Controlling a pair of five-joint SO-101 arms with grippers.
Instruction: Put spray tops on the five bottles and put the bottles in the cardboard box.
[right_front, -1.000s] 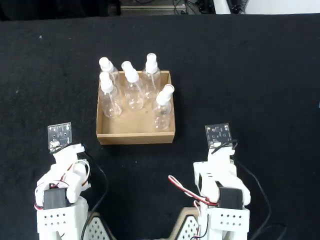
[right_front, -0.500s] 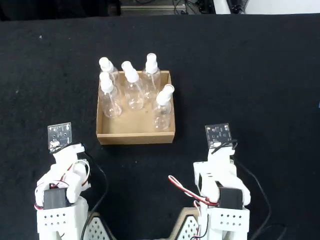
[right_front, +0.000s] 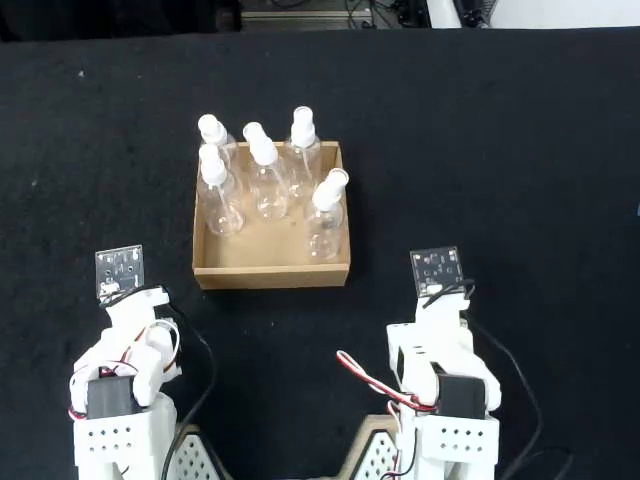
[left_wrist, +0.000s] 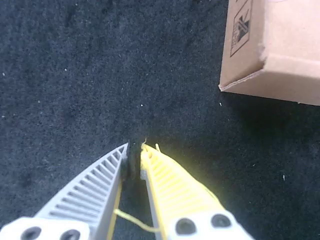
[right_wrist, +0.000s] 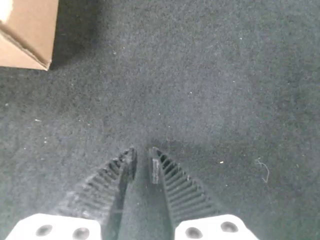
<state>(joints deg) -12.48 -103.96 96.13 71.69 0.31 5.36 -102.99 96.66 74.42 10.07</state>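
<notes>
The cardboard box (right_front: 270, 272) sits on the black table just left of centre. Several clear bottles (right_front: 265, 175) stand upright inside it, each with a white spray top; most are along its far side and one (right_front: 325, 215) is at its right wall. Both arms are folded back at the table's near edge, the left arm (right_front: 130, 350) and the right arm (right_front: 440, 345). My left gripper (left_wrist: 135, 150) is shut and holds nothing, low over the cloth near a box corner (left_wrist: 270, 50). My right gripper (right_wrist: 142, 159) is shut and holds nothing, with another box corner (right_wrist: 25, 30) ahead of it.
Black cloth covers the table (right_front: 500, 150) around the box. Red and white cables (right_front: 365, 380) trail between the two arm bases. Equipment lies beyond the table's far edge.
</notes>
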